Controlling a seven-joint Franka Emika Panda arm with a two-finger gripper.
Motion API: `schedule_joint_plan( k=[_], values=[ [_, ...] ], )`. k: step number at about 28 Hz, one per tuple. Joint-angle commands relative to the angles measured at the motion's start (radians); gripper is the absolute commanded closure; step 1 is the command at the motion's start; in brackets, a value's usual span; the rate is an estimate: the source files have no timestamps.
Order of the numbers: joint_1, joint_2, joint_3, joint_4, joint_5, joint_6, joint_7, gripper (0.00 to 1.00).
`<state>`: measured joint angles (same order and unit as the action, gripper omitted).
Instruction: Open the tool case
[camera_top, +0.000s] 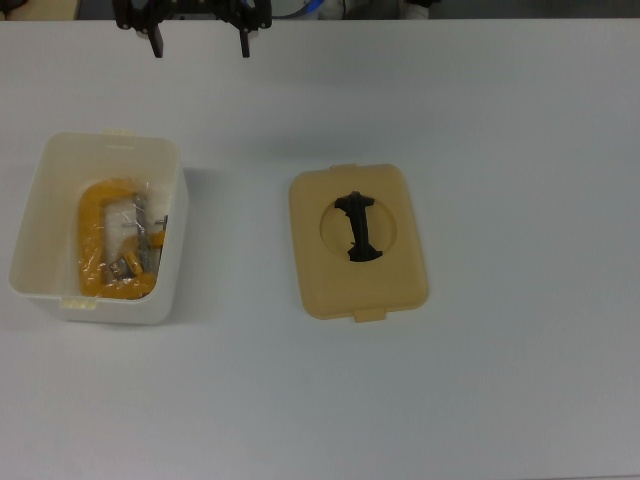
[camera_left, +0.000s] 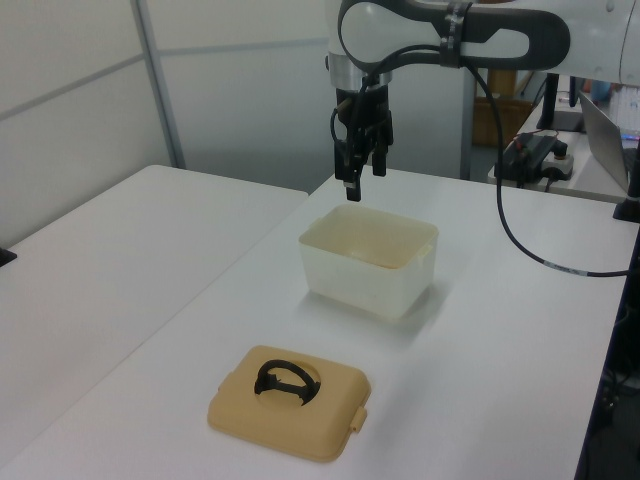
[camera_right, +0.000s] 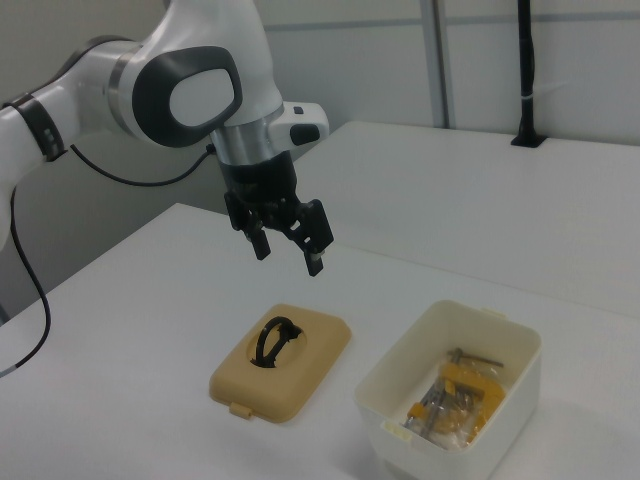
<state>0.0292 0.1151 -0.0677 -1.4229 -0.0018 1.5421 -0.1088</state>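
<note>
Tool case (camera_top: 95, 230) well below gripper (camera_top: 200, 45)

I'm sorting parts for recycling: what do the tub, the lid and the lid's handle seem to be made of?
The tub: probably thin cream plastic, slightly translucent, since light glows through its walls. The lid: likely tan matte plastic, moulded, with rounded edges and a round recess. The handle: seemingly black plastic, though rubber cannot be ruled out.

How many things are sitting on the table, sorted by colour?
Cream-white: 1, the tub
Tan-yellow: 1, the lid
Total: 2. The tub also holds yellow tools, too jumbled to count.
</note>
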Motion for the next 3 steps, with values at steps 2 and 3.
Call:
schedule_joint_plan(
  k=[2, 3],
  values=[
    [0.023, -0.026, -0.027, -0.019, 0.019, 0.01, 0.003, 0.0],
    [0.023, -0.035, -0.027, -0.031, 0.019, 0.01, 0.003, 0.0]
  ],
)
